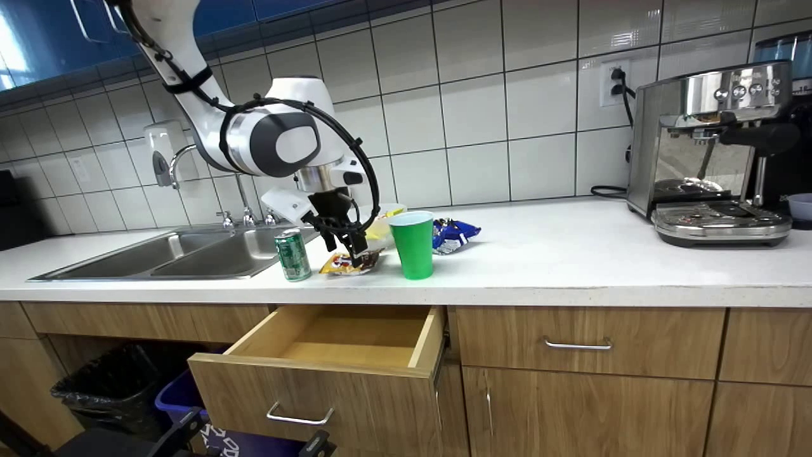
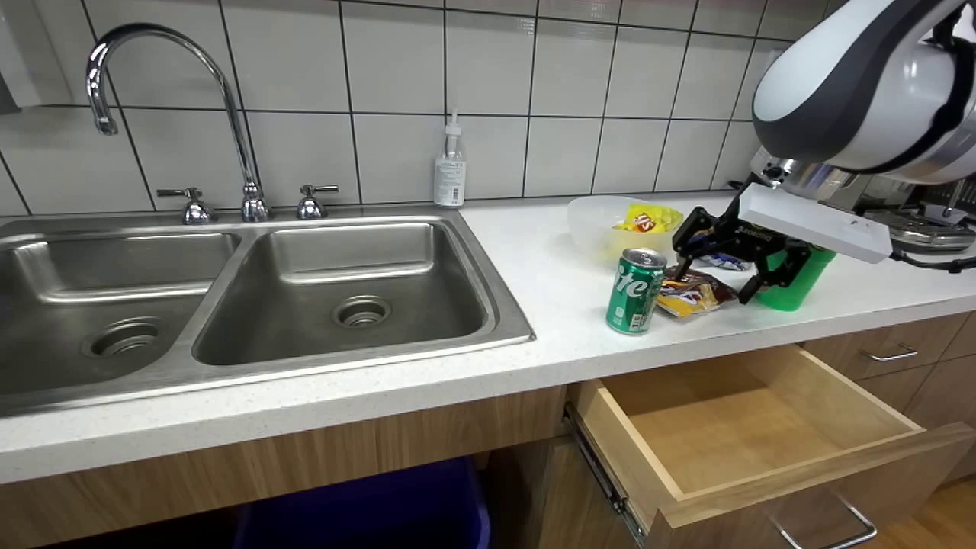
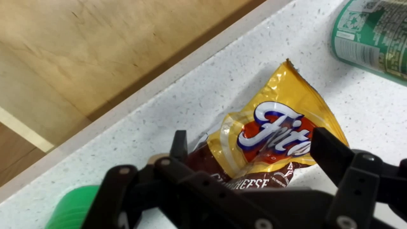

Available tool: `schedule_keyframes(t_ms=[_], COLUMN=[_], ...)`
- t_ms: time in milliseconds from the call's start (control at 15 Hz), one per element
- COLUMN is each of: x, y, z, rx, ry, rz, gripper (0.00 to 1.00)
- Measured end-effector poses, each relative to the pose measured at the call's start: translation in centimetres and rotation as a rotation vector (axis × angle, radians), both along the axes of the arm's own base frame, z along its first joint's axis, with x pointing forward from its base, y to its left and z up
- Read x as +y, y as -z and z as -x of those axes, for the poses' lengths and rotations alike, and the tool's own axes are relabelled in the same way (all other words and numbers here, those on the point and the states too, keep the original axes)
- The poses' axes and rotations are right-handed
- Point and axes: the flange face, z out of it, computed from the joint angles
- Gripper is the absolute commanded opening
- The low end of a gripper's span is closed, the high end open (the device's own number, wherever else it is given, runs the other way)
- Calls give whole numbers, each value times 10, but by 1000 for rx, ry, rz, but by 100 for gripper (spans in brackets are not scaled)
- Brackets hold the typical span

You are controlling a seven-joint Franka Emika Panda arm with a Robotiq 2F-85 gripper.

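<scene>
My gripper (image 3: 249, 140) is open above a yellow and brown Fritos bag (image 3: 276, 130) lying on the white counter. Its fingers are at either side of the bag in the wrist view; I cannot tell if they touch it. In both exterior views the gripper (image 1: 344, 254) (image 2: 714, 285) points down over the bag (image 2: 692, 296). A green soda can (image 2: 635, 293) stands upright beside the bag. A green cup (image 1: 412, 246) stands on the bag's other side, partly hidden behind the gripper in an exterior view. A blue bag (image 1: 453, 235) lies behind the cup.
A clear bowl (image 2: 589, 229) with a yellow bag (image 2: 650, 219) stands behind the can. A wooden drawer (image 1: 311, 397) is pulled out below the counter. A double sink (image 2: 503, 328) with faucet (image 2: 236, 130) and a bottle (image 2: 450, 171) are nearby. An espresso machine (image 1: 653, 133) stands farther along.
</scene>
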Motion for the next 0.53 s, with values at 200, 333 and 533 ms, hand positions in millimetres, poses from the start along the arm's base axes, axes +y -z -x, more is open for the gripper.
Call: schedule_keyframes(t_ms=[200,333,533], x=[-1,-3,-7], y=[-3,-4,-4], z=[0,0,0], rx=[-4,-2,4], ry=[21,57,117], rz=[-5,-13,-24], gripper=[100,100,100])
